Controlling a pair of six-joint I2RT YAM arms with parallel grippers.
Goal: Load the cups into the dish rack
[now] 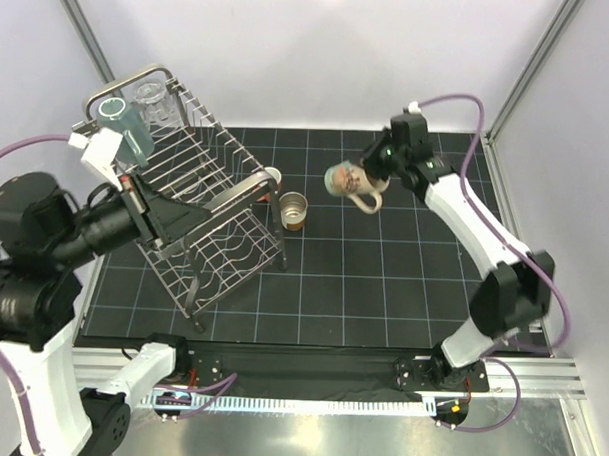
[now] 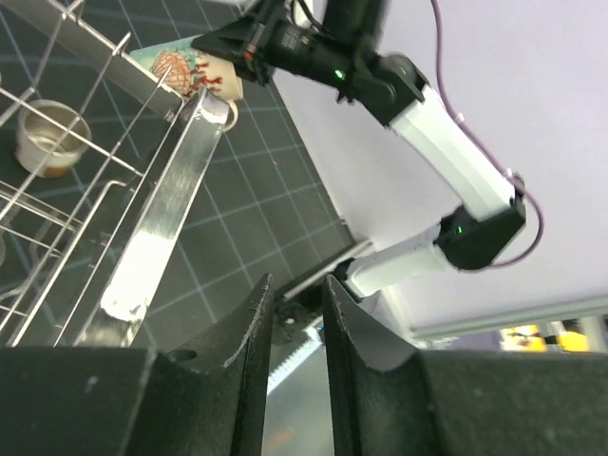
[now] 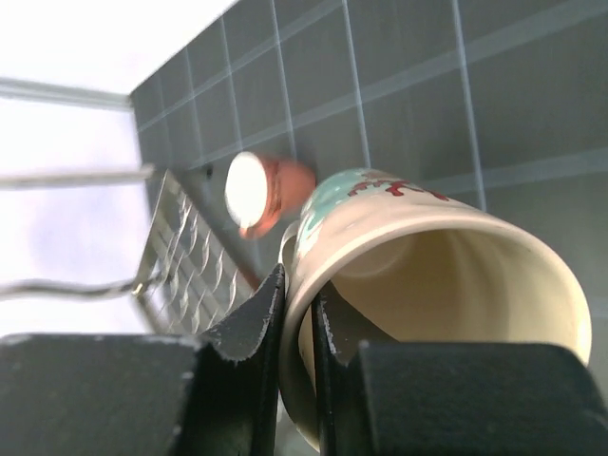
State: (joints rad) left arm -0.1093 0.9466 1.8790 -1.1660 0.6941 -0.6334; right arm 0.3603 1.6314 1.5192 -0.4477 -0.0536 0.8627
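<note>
The pink mug [image 1: 272,176] sits mostly hidden behind the rack [image 1: 229,247] handle. In the right wrist view, the cream mug [image 3: 446,285] runs past the bottom edge, and the rack is blurred.
</note>
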